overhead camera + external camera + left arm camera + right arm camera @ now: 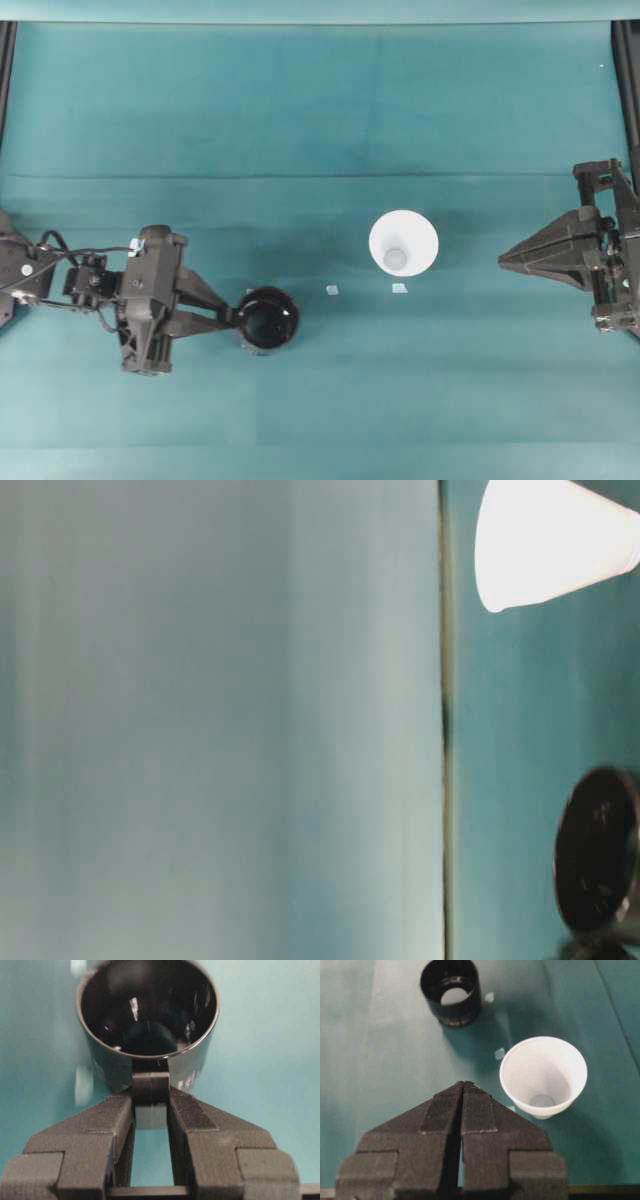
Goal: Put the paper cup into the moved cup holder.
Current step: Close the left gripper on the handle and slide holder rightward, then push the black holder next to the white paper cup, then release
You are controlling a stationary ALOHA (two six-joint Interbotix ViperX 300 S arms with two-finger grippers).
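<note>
The glossy black cup holder (268,320) is held up, empty, left of centre above the teal table. It fills the top of the left wrist view (150,1010) and also shows in the right wrist view (451,992) and the table-level view (598,865). My left gripper (235,318) is shut on the holder's small side tab (150,1091). The white paper cup (403,243) stands upright, rim up, right of centre and apart from the holder; it shows in the right wrist view (543,1075). My right gripper (505,262) is shut and empty (464,1085), well to the cup's right.
Two small pale tape marks (332,290) (399,288) lie on the table between the holder and the cup. Black frame posts stand at the table's far left and right edges (628,90).
</note>
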